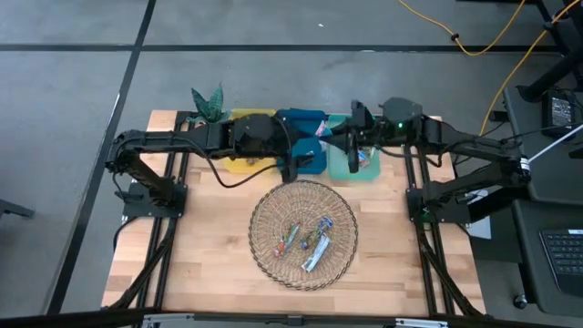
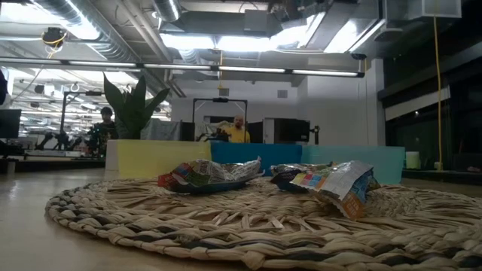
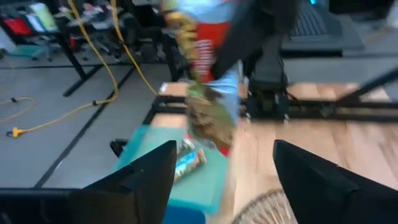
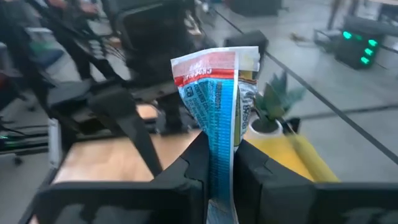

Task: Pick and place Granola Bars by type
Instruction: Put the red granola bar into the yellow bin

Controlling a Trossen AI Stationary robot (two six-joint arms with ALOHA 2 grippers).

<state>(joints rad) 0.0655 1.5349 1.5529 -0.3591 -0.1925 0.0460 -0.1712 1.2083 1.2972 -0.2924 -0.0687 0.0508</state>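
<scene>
While three or so Granola Bars (image 1: 306, 239) lie in the round wicker basket (image 1: 264, 251) near the middle of the bench (image 1: 200, 264), the sorting looks well under way rather than finished. Along the bench's far edge stand three trays side by side: a yellow tray (image 1: 244, 116), a blue tray (image 1: 305, 117) and a teal tray (image 1: 369, 173). In the left wrist view at least one wrapped bar (image 3: 188, 160) already rests in the teal tray; what the yellow and blue trays hold is hidden under the arms.

The right gripper (image 1: 349, 144) hovers over the teal tray, a little right of the middle of the bench's far edge, its fingers clamped on a silver-and-blue bar with a red band (image 4: 219, 118) that stands upright between them. My judgement is that this bar is the one in hand, about to be handed to the left gripper.

The left gripper (image 1: 290, 169) sits over the front edge of the blue tray, just beyond the basket's far rim, with its fingers (image 3: 140, 180) spread apart and nothing between them.

What remains, as far as can be seen, is to hand over and release the held bar and then clear the basket: one reddish-green bar (image 1: 290, 237) toward its middle and silver-blue ones (image 1: 318, 246) toward its right side.
</scene>
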